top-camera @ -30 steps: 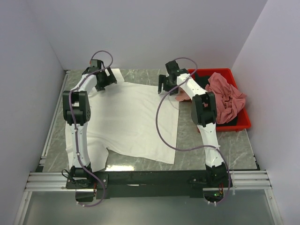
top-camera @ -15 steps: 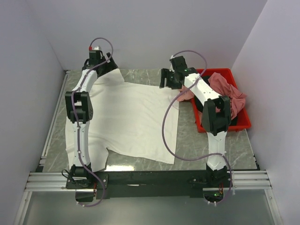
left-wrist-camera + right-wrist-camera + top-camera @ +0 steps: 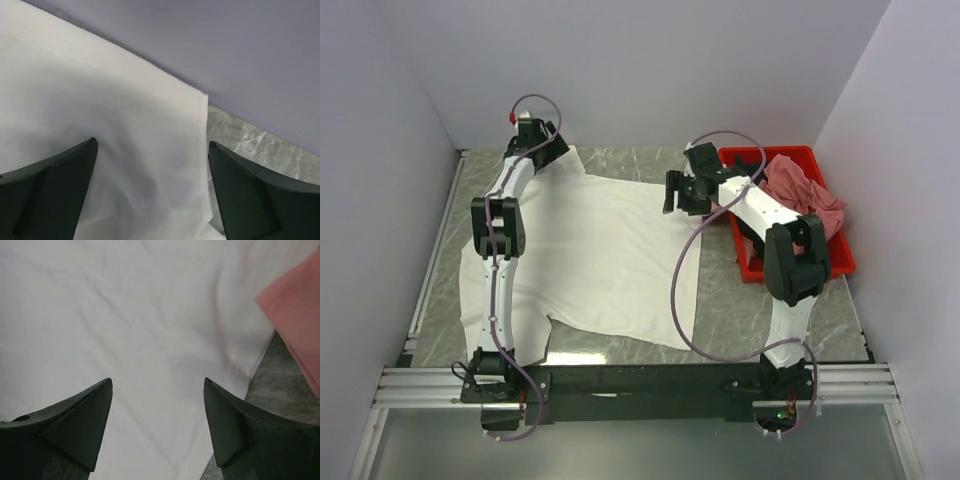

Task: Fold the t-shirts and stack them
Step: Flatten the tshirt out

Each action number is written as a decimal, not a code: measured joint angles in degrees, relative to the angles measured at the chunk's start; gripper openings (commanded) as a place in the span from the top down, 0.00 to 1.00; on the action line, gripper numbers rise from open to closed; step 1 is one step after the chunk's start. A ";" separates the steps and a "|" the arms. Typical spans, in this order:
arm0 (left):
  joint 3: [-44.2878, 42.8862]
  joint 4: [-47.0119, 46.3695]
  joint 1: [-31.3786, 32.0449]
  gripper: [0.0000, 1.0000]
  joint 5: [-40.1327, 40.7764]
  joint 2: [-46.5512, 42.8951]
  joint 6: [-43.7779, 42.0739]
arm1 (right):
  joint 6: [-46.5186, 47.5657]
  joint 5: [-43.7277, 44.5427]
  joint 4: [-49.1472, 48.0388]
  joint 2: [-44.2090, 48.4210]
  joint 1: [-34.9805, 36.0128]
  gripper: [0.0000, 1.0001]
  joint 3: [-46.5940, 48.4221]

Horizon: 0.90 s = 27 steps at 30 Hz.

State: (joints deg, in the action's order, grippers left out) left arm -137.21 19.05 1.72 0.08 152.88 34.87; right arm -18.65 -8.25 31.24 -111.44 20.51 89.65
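On the grey marbled table (image 3: pixel 730 300), a large white t-shirt (image 3: pixel 600 250) lies spread out across the centre of the overhead view, mostly flat with a few soft wrinkles. The left gripper (image 3: pixel 552 152) is in the upper left of that view, right by the back wall, over the shirt's far left corner. Its wrist camera shows both dark fingers (image 3: pixel 55 185) standing wide apart with only white cloth between them and nothing pinched. The corner's edge runs down just inside the right-hand finger, with bare table beyond it. The right gripper (image 3: pixel 672 195) hangs over the shirt's far right edge, just left of the red bin (image 3: pixel 807 150). Its jaws are spread too, with nothing held between them — white fabric fills the gap. A flap of light pink cloth (image 3: pixel 292 325) pokes in at the upper right of that wrist view, lying partly on the table beside the white shirt's edge. In the bin, at the right of the overhead view, a dusty rose t-shirt (image 3: pixel 805 195) sits crumpled in a heap — it bulges over the rim.
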 measured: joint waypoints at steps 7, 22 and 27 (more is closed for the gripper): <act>-4.33 -7.76 -0.39 0.01 -5.81 4.87 5.49 | -0.50 1.29 -1.20 6.47 -0.02 0.20 -5.75; -1.25 -16.11 -0.55 0.01 -11.78 3.72 12.37 | -0.57 2.10 -1.64 8.13 -0.42 0.19 -8.24; 5.40 -12.04 -0.55 0.01 -12.04 -9.14 9.53 | -0.63 4.85 -0.57 9.88 0.28 0.18 -8.24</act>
State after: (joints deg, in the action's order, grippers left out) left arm -131.81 7.01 1.17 -11.97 143.74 44.40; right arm -19.29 -3.40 30.68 -101.56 20.80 81.41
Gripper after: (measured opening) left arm 0.994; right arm 0.818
